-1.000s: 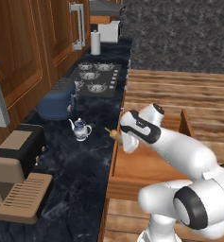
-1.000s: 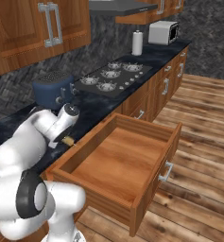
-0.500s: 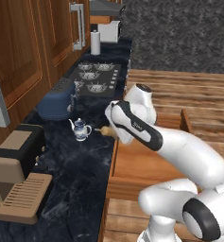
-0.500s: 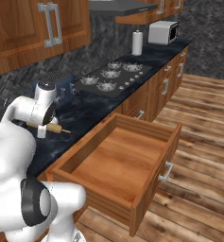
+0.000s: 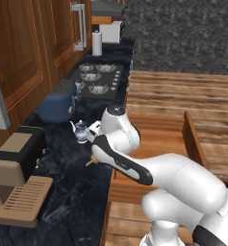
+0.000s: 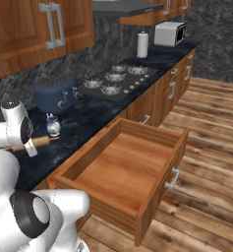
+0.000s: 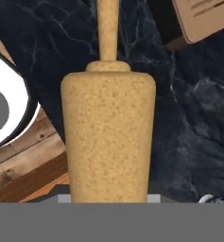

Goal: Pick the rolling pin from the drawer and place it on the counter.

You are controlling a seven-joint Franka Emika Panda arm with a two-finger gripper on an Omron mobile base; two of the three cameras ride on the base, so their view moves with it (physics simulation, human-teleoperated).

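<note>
The rolling pin point(image 6: 41, 141) is a slim tan cylinder, held level just above the counter point(image 6: 91, 118) near its front edge, beside the small blue-and-white teapot point(image 6: 52, 125). My gripper point(image 6: 29, 146) is shut on it. In the left base view one tapered handle of the rolling pin point(image 5: 90, 163) pokes out below my gripper point(image 5: 95, 154), over the dark counter point(image 5: 82, 192). Seen along the hand, the rolling pin point(image 7: 108, 137) runs over the marbled counter point(image 7: 193, 123). The drawer point(image 6: 119, 170) stands pulled open with a bare wooden bottom.
A blue toaster point(image 6: 54, 92) and the teapot point(image 5: 81, 132) sit behind the gripper. A tan coffee machine point(image 5: 17, 187) stands to the left on the counter. Farther along are the hob point(image 6: 115, 78), a paper roll point(image 6: 142, 45) and a microwave point(image 6: 169, 33).
The arm has swung from above the drawer's edge out over the counter, carrying the rolling pin toward the teapot and coffee machine. The drawer stays open.
</note>
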